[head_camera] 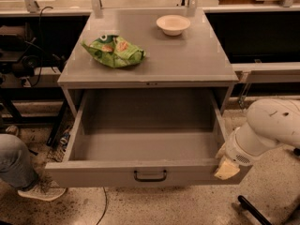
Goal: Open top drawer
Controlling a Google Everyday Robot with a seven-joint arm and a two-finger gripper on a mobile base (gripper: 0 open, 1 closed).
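Note:
The top drawer (117, 173) of the grey cabinet is pulled far out toward me. Its deep grey box holds nothing. The flat front panel carries a small black bar handle (150, 176) at its middle. My gripper (226, 168) is at the drawer's right front corner, at the end of the white arm (267, 128) that reaches in from the right. Its yellowish tip lies against the right end of the front panel. The two lower drawers are hidden below the open one.
A green chip bag (115, 50) and a white bowl (173, 24) sit on the cabinet top (197, 62). A person's jeans leg and shoe (21, 170) are at the left. Cables and dark shelving stand behind on the left. A black bar (253, 210) lies on the floor at the lower right.

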